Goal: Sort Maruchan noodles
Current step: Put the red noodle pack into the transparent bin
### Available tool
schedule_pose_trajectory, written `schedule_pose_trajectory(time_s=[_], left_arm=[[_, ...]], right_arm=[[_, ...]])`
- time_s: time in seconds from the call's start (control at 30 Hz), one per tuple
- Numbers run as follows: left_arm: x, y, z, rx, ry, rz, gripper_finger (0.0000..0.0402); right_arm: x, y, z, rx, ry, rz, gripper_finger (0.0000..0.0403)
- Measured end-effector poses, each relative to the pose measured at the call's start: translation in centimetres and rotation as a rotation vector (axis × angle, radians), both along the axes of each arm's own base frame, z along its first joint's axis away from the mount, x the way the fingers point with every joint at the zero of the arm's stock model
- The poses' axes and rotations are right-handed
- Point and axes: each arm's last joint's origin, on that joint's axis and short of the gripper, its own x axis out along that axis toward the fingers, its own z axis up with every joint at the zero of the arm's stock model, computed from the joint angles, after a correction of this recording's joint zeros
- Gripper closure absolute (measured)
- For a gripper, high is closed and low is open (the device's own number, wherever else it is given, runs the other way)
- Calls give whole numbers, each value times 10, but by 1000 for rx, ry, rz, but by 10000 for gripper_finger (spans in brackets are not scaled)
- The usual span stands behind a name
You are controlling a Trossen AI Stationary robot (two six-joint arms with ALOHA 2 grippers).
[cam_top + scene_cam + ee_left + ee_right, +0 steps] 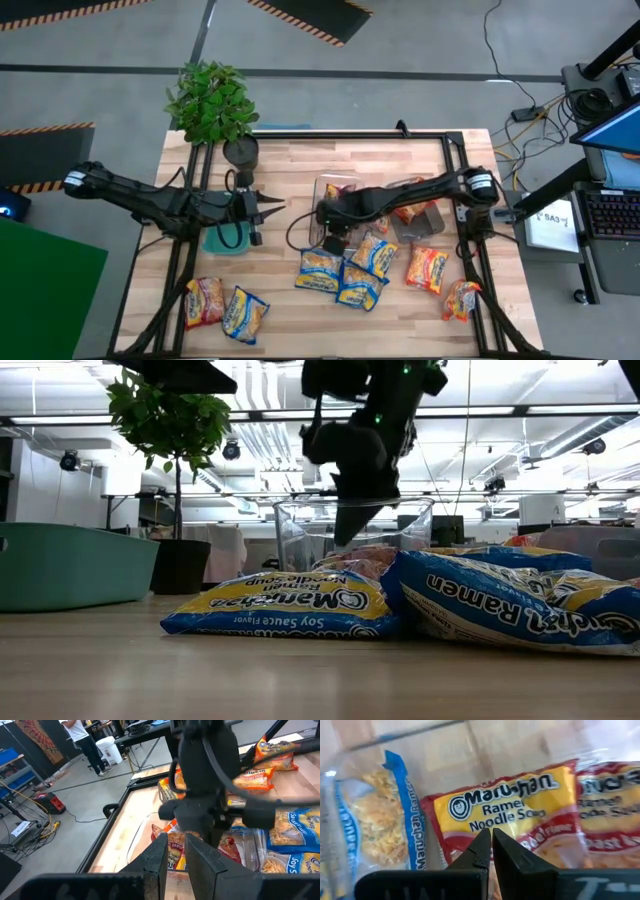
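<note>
Bright even overhead strip lighting, soft shadows on the table (300, 310), right wrist close-up blurred, low view's dark arm silhouetted against ceiling glare.

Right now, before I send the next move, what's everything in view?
Loose blue-edged packets: four, yellow and blue, table's near half.
Loose red-edged packets: three, yellow with red or orange, near edge.
Binned packets: count unclear, red-edged, in both mid-table bins.
Clear bin: one, mid-table.
Grey bin: one, beside it, toward the right arm.
Teal bin: one, under the left arm.
Potted plant: one, green, far left corner.
Left gripper: dark, slightly open, empty, between teal and clear bins.
Right gripper: dark, shut, empty, over the clear bin.
</note>
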Motion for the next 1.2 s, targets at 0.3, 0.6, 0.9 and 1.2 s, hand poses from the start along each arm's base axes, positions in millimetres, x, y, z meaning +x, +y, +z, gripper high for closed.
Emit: schedule_pose_trajectory(time_s=[0.3,0.6,0.9,1.2], left_arm=[[0,0,0,0,3,-2,355],[0,0,-1,0,4,-2,355],[0,0,-1,1,5,-3,355],[1,0,-1,1,6,-3,354]], right_arm=[[5,4,-27,9,80,11,394],[1,2,-4,7,34,9,394],[-12,-19,-2,-87,148,-65,394],[-15,-28,-17,-95,174,-68,394]])
